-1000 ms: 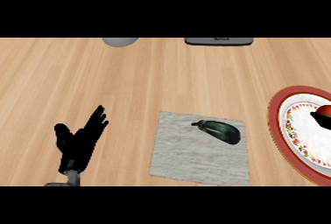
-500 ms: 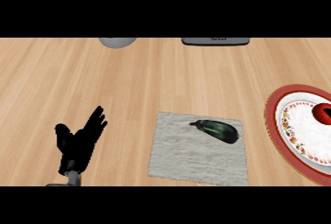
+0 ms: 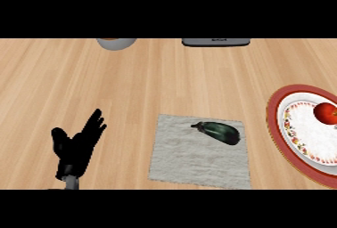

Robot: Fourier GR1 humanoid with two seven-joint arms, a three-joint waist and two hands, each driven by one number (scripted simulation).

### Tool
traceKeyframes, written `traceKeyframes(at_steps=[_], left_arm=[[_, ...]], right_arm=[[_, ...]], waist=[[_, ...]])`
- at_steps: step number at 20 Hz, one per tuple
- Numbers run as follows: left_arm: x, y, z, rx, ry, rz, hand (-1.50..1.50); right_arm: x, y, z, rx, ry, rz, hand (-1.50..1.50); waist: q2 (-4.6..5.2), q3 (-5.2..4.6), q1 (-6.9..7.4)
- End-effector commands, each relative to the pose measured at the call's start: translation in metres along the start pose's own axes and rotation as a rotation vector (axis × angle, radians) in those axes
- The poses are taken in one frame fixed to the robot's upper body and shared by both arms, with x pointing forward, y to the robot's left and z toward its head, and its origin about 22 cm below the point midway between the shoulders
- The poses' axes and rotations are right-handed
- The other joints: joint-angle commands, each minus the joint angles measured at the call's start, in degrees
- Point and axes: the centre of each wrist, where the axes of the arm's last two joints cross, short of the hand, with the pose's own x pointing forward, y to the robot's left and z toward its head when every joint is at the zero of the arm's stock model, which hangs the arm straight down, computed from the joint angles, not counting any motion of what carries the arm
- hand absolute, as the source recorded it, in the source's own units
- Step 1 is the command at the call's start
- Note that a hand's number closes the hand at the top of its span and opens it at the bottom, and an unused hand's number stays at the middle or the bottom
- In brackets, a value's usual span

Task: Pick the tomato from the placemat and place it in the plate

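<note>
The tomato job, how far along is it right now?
Done, by the look of it: the red tomato already lies in the plate at the right edge. In hand: nothing; the left hand rests open at the lower left, and the right hand is out of view. Left: apparently nothing for the tomato. The placemat holds only a dark eggplant, which the task does not mention.

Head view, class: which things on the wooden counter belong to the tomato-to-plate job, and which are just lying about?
Job: round red tomato, already on the plate; red-rimmed white plate; pale grey cloth placemat; black left hand, open, lower left.
Lying about: dark green aubergine on the placemat; grey bowl and dark flat device at the top edge.
</note>
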Motion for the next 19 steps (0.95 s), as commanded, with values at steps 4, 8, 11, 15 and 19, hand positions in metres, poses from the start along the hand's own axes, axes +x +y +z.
traceKeyframes(at_steps=[4, 8, 11, 15, 19], left_arm=[[-0.013, -0.009, -0.005, 0.014, 0.03, 0.014, 0.0], [-0.013, -0.006, 0.011, 0.005, 0.043, -0.011, 0.0], [-0.021, -0.012, -0.009, -0.015, 0.038, 0.001, 0.0], [0.003, 0.011, -0.008, -0.021, 0.043, -0.003, 0.0], [-0.017, -0.009, -0.008, -0.018, 0.039, -0.002, 0.0]], right_arm=[[-0.004, -0.048, 0.066, 0.133, -0.013, -0.004, -1.5], [0.002, -0.072, 0.09, 0.142, 0.015, 0.092, -1.5], [-0.003, -0.067, 0.115, 0.151, 0.013, 0.097, -1.5], [-0.007, -0.073, 0.139, 0.166, 0.038, 0.129, -1.5], [0.002, -0.083, 0.154, 0.153, 0.014, 0.129, -1.5]], waist=[[0.27, -0.21, -0.16], [0.27, -0.18, 0.29], [0.4, -0.18, 0.2], [0.38, -0.15, 0.45], [0.38, -0.15, 0.4]])
